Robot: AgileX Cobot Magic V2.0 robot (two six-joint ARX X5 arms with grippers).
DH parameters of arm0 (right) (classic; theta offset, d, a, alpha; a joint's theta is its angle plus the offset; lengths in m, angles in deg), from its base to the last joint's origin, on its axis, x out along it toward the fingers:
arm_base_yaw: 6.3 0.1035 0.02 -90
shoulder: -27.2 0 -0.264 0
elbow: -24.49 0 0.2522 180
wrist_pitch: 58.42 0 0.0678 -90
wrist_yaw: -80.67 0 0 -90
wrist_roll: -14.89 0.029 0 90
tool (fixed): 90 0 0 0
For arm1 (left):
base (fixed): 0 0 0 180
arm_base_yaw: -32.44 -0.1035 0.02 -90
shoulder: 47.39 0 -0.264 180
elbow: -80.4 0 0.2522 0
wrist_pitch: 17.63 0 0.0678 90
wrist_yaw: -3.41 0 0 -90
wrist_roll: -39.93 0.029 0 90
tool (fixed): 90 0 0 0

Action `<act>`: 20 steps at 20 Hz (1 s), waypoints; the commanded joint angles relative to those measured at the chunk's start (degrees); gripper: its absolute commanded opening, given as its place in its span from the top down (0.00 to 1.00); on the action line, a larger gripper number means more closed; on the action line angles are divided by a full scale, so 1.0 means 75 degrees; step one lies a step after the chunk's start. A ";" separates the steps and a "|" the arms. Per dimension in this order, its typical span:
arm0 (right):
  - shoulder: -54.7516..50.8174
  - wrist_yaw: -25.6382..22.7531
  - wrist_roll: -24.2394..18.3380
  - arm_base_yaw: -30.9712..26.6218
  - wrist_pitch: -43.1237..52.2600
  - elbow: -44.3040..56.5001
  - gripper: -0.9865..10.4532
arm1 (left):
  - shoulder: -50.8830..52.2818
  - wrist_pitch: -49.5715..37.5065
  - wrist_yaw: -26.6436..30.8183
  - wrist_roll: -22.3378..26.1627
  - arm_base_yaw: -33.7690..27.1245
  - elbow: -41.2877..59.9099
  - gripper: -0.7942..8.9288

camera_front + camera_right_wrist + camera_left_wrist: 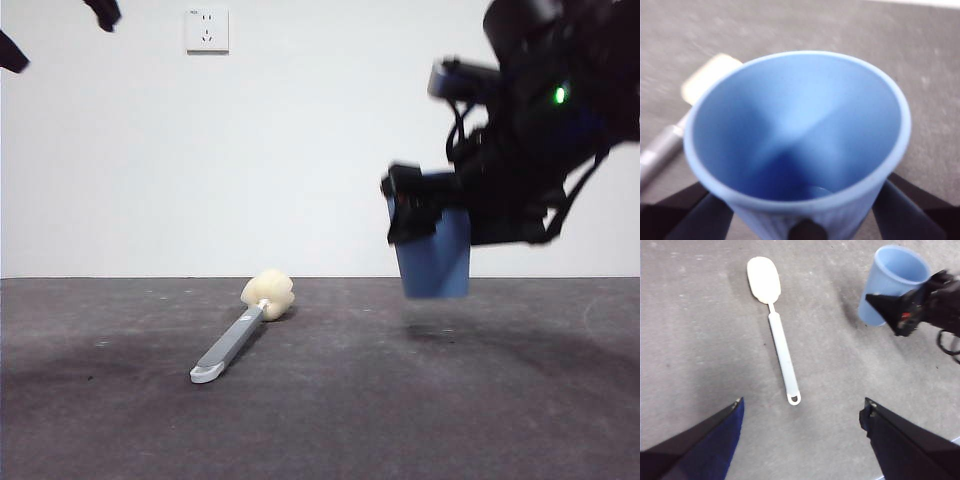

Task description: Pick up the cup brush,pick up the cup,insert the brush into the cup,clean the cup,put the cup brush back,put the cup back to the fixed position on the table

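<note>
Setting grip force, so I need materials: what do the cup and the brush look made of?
The cup, held above the table by the right gripper, looks like blue plastic: thin rim, smooth matte inside, fine ribs outside. The cup brush, lying on the table, has a cream head that looks like soft sponge and a smooth grey handle, probably plastic.

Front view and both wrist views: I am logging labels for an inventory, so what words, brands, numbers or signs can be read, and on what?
None can be read.
Wall socket: a small dark mark at its top edge, too small to read.
Cup, held off the table by the right pincer: plain blue, no print showing.
Cup brush: no marking visible.
</note>
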 commanded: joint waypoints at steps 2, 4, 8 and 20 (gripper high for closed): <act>0.0650 0.0265 -0.0149 -0.0210 0.0772 0.0079 0.93 | 0.0076 0.0082 0.0187 0.0152 0.0023 0.0035 0.51; 0.0933 0.0309 -0.0216 -0.0280 0.0994 0.0085 0.93 | 0.0076 0.0076 0.0187 0.0152 0.0023 0.0035 0.51; 0.1288 0.0452 -0.0318 -0.0286 0.1169 0.0105 0.93 | 0.0076 0.0076 0.0221 0.0157 0.0023 0.0035 0.51; 0.1367 0.0434 -0.0289 -0.0315 0.0568 0.0152 0.45 | 0.0076 0.0163 0.0370 0.0321 0.0023 0.0035 0.51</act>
